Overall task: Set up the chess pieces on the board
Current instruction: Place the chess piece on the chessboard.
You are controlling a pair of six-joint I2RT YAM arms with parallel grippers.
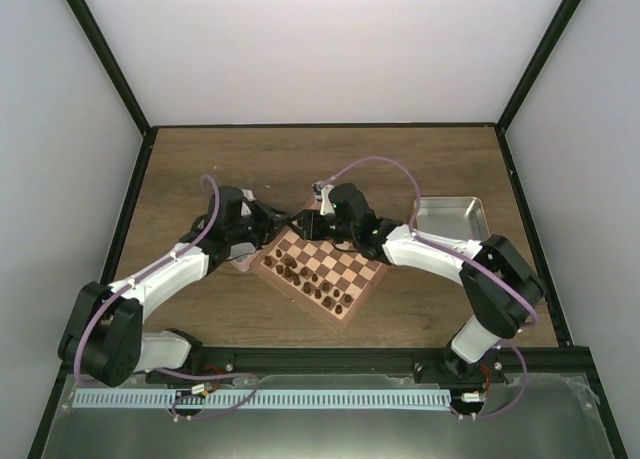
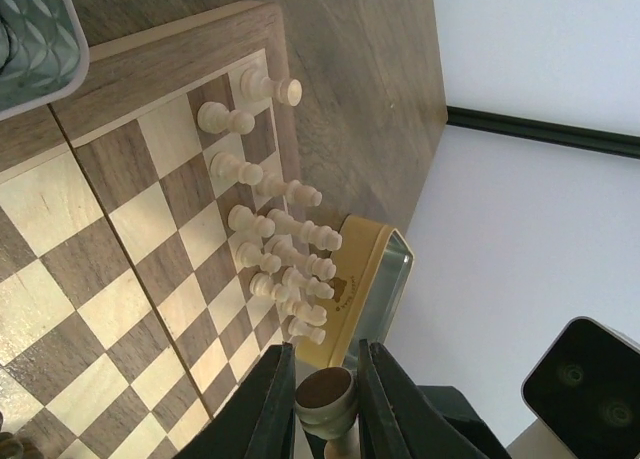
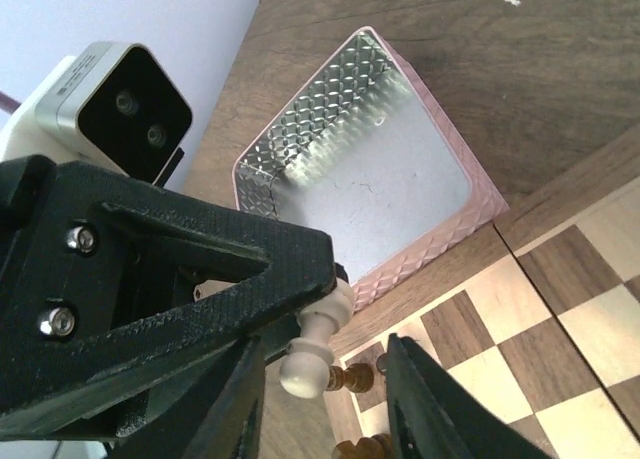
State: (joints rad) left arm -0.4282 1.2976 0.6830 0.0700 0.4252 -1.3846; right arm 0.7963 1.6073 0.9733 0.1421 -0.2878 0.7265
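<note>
Over the far corner of the board (image 1: 352,266), the left gripper (image 2: 325,366) clamps one light chess piece (image 3: 305,364). The right gripper (image 3: 322,357) straddles it, jaws apart, not touching. This looks like a handover: next the right jaws must pinch before the left lets go.

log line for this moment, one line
step: likely handover | left gripper: shut on pale chess piece | right gripper: open, jaws flanking the piece | board: pale pieces along one edge
</note>
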